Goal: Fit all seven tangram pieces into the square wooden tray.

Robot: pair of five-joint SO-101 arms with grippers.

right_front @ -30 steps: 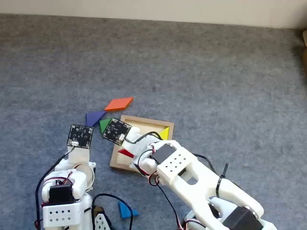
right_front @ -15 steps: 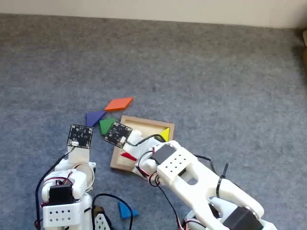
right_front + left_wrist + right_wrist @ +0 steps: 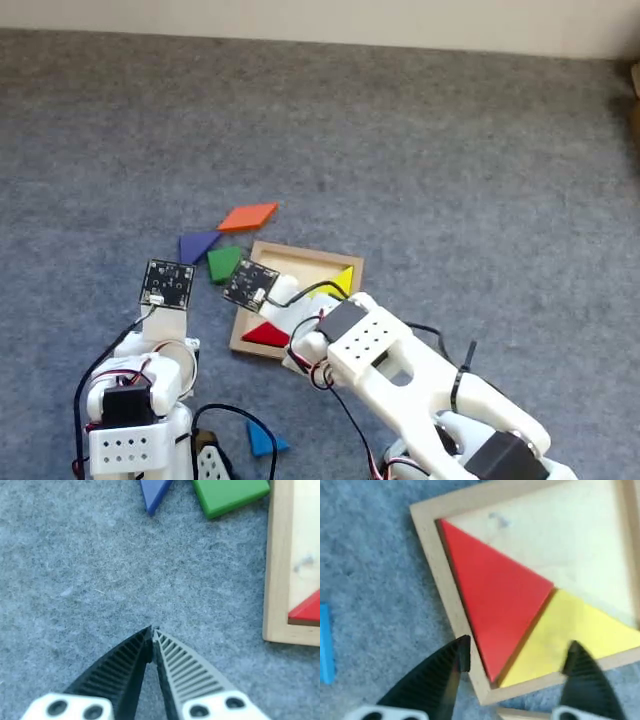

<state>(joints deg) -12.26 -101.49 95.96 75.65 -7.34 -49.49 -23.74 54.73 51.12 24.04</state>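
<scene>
- Left gripper [image 3: 152, 630] clenched, empty, on carpet [image 3: 75, 580] beside tray [image 3: 277, 580].
- Right gripper [image 3: 518, 649] spread above red triangle [image 3: 490, 595], touching yellow triangle [image 3: 570, 630] in the tray.
- Green piece [image 3: 230, 495], indigo triangle [image 3: 155, 490], orange parallelogram [image 3: 247, 216] outside the tray.

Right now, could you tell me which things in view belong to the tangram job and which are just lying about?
Job: wooden tray, red triangle, yellow triangle, green piece, dark blue triangle, orange parallelogram, light blue triangle.
Lying about: grey mat, black cable.

red triangle [image 3: 492, 605] | yellow triangle [image 3: 570, 630] | green piece [image 3: 230, 495] | orange parallelogram [image 3: 247, 216] | tan tray [image 3: 446, 580]
</scene>
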